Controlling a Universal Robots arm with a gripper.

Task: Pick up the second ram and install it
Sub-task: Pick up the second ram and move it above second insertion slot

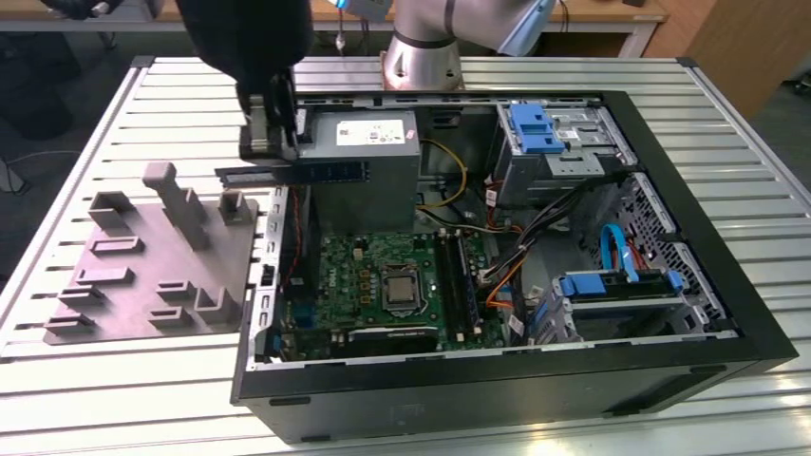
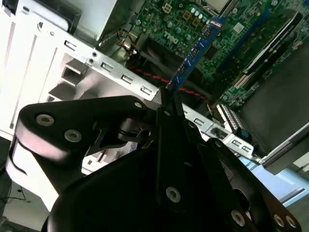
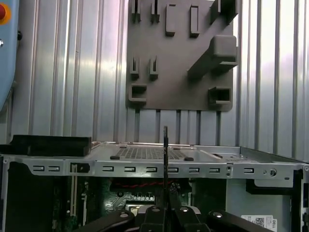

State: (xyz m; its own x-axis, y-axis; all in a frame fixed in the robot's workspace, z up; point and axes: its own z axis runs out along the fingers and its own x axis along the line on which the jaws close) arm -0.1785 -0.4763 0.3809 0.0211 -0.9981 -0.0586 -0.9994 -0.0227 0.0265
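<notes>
The claw hangs over the side wall of the open computer case, between the grey fixture near the table's edge on the exterior view's left and the power supply; the motherboard lies below, where a long dark strip beside the processor may be the other ram, though that is hard to tell. Case and fixture rest on a slatted metal table, with desk legs behind its far edge. The claw is clenched on the second ram, held level above the case, clear of the board.
</notes>
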